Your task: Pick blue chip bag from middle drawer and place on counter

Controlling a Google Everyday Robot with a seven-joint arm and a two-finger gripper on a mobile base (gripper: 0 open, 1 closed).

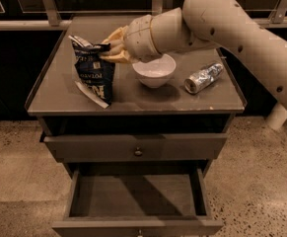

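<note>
hand [108,47] is clamping the top of the blue chip bag [93,75] (long axis upright, hanging below the hand, base touching the surface [148,100]), so release is looking due.

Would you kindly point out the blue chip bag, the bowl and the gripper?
blue chip bag [92,77]: camera view, lettered front.
bowl [154,79]: camera view, outer wall.
gripper [109,47]: camera view, its tip at the bag's top.

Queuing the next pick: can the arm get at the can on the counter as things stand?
Probably, once freed: the end effector grips the bag by its top on the counter. The can lies uncovered on the bowl's other side, apart from it.
</note>
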